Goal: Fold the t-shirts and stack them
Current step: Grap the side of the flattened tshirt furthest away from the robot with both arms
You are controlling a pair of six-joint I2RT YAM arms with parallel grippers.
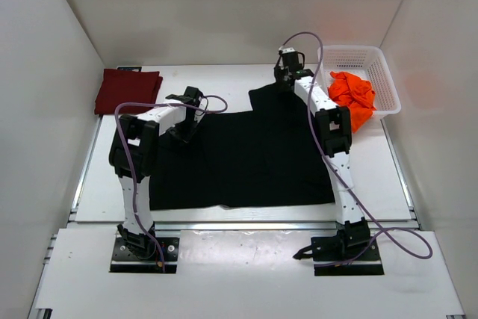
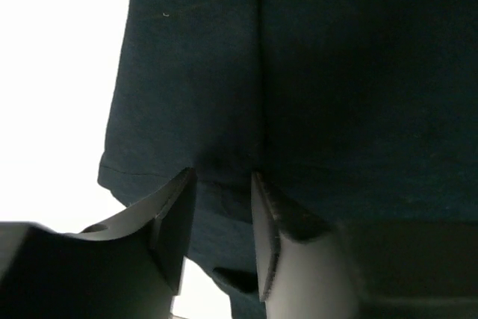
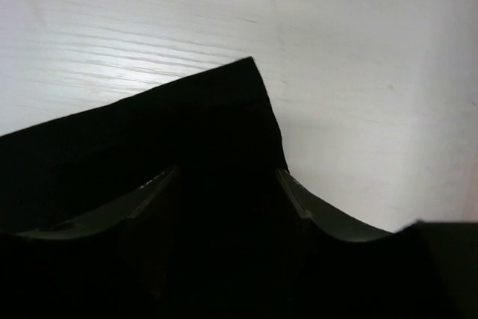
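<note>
The black t-shirt (image 1: 246,158) lies spread flat across the middle of the table. My left gripper (image 1: 183,129) points down on its far left part; in the left wrist view its jaws (image 2: 222,177) stand apart with dark cloth (image 2: 336,72) puckered under the tips. My right gripper (image 1: 281,84) is over the shirt's far right corner, jaws (image 3: 226,171) open above the pointed black corner (image 3: 149,132). The maroon t-shirt (image 1: 127,90) lies folded at the back left. The orange t-shirt (image 1: 352,95) is crumpled in the basket.
A white mesh basket (image 1: 351,50) stands at the back right against the wall. White walls close in the table on three sides. Purple cables loop off both arms.
</note>
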